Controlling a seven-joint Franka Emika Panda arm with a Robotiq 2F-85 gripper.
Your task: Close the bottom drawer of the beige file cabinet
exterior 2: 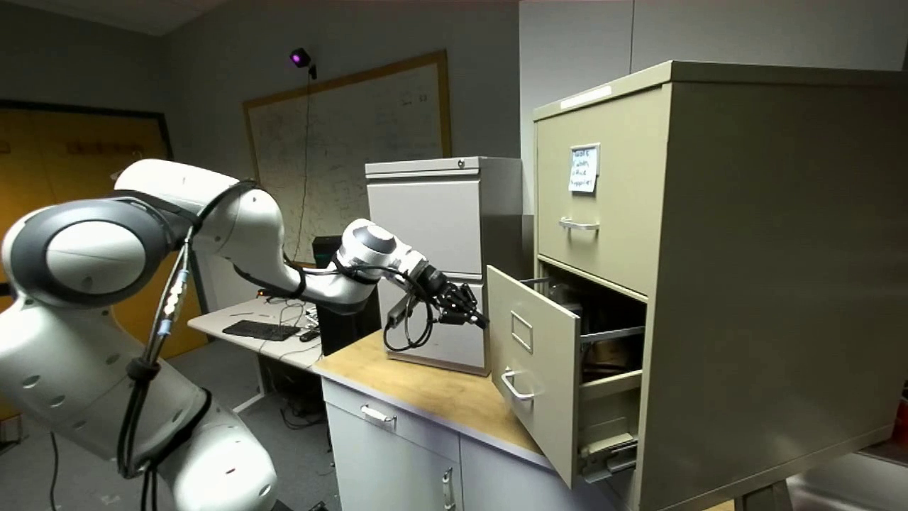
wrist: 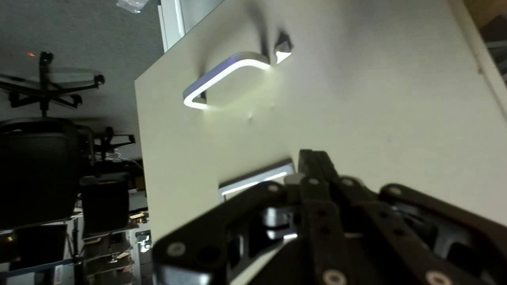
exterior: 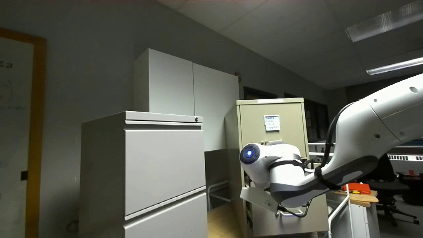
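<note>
The beige file cabinet (exterior 2: 603, 170) stands at the right in an exterior view and also shows behind the arm (exterior: 272, 109). Its bottom drawer is pulled out; the drawer front (exterior 2: 543, 355) shows with a metal handle (exterior 2: 516, 387) and a label frame. In the wrist view the drawer front (wrist: 376, 99) fills most of the picture, with the handle (wrist: 227, 77) at upper left. My gripper (wrist: 317, 158) is shut and empty, its fingertips together in front of the drawer front beside the label frame. In an exterior view the gripper (exterior 2: 474, 317) is by the drawer front's far edge; I cannot tell whether it touches.
A pale grey cabinet (exterior: 165, 165) stands beside the beige one on a wooden counter (exterior 2: 425, 387). A tall light grey cupboard (exterior: 172, 82) is behind. A desk with a keyboard (exterior 2: 261, 330) is farther back. Dark chairs (wrist: 37, 170) stand on the floor.
</note>
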